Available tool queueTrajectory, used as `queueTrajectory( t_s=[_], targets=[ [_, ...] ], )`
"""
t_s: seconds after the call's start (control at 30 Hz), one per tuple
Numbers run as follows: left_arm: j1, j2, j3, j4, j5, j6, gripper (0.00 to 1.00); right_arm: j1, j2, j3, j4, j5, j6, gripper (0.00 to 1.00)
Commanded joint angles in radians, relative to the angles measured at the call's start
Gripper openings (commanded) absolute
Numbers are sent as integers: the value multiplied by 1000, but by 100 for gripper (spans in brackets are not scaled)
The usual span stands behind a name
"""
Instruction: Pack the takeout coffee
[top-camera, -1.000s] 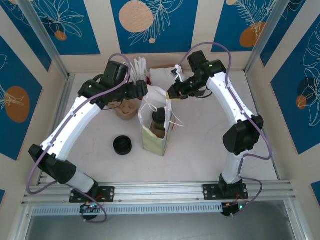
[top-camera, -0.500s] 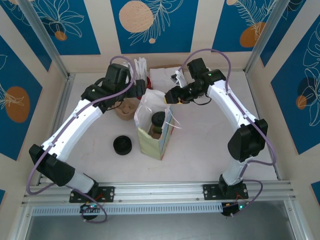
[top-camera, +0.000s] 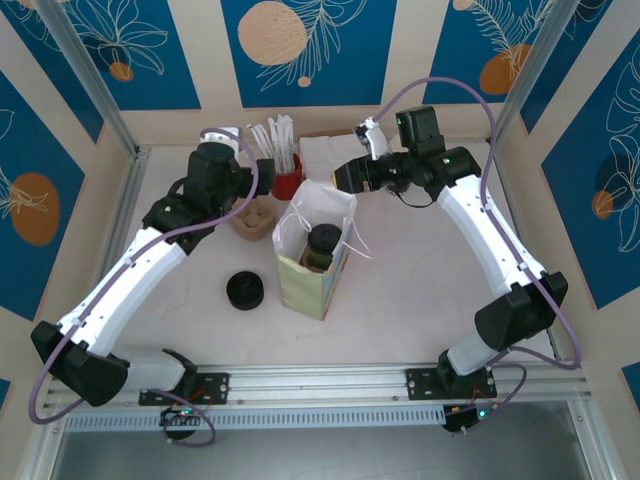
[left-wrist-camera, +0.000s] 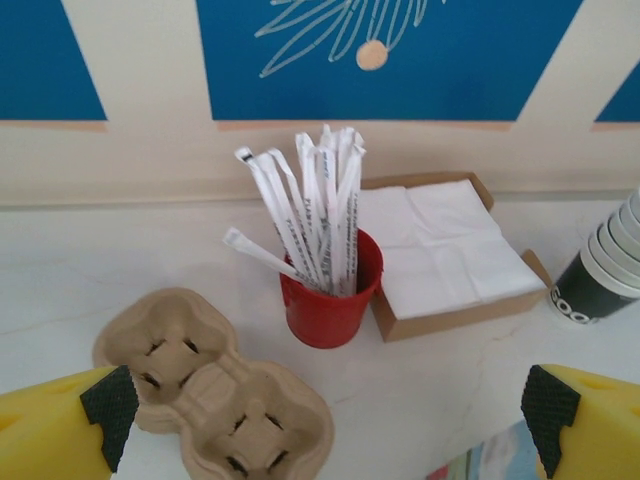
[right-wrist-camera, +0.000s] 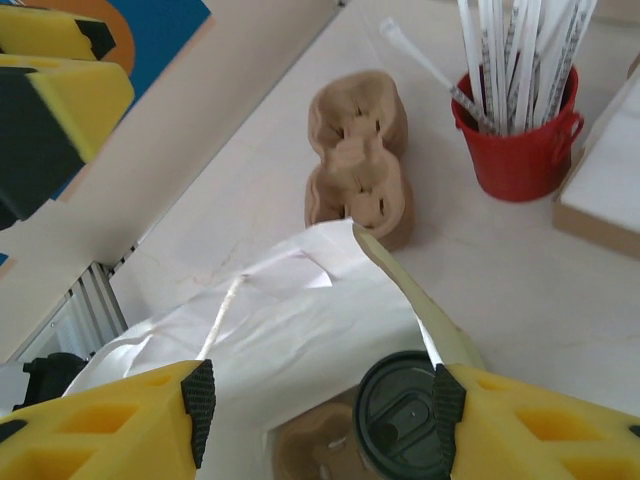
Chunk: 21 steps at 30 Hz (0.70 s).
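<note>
The takeout coffee (top-camera: 322, 240) stands upright inside the open white paper bag (top-camera: 310, 272) at mid-table. Its round black lid (right-wrist-camera: 405, 425) shows through the bag's mouth, beside a brown holder in the bottom of the bag. My right gripper (top-camera: 346, 176) hovers open above the bag's back rim (right-wrist-camera: 300, 300). Its fingers straddle the mouth from above and touch nothing (right-wrist-camera: 320, 400). My left gripper (top-camera: 262, 172) is open too, back left of the bag. It looks ahead at the red straw cup and the napkin box.
A red cup of wrapped straws (left-wrist-camera: 330, 295) stands at the back, beside a box of napkins (left-wrist-camera: 440, 250). A pulp cup carrier (left-wrist-camera: 210, 400) lies left of the bag. A low black lid piece (top-camera: 245, 290) rests front left. Stacked cups (left-wrist-camera: 605, 270) stand at the right.
Both grippers have drawn back from the bag's mouth, the left toward the back left, the right up and to the back. The bag stands freer and has shifted a little.
</note>
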Motion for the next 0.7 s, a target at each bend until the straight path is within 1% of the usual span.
queueTrajectory(
  t_s=[0.0, 0.07, 0.13, 0.23, 0.4, 0.5, 0.57, 0.67],
  targets=[
    [30, -5, 5, 16, -77, 3, 99, -2, -57, -14, 52, 7, 29, 62],
    [49, 10, 20, -3, -76, -34, 99, -5, -81, -17, 58, 19, 69, 62],
    [79, 25, 24, -10, -70, -95, 99, -12, -97, -14, 51, 61, 124, 62],
    [129, 50, 15, 5, -17, -163, 100, -36, -113, -26, 41, 83, 203, 63],
    [206, 88, -42, 97, 82, -232, 99, -71, -145, -97, 80, 87, 323, 62],
    [242, 132, -78, 186, 153, -252, 98, -88, -155, -145, 127, 68, 349, 61],
    [255, 187, -71, 220, 188, -254, 97, -94, -157, -172, 165, 61, 357, 60],
    [265, 270, -55, 267, 230, -240, 96, -102, -157, -181, 175, 57, 357, 58]
  ],
)
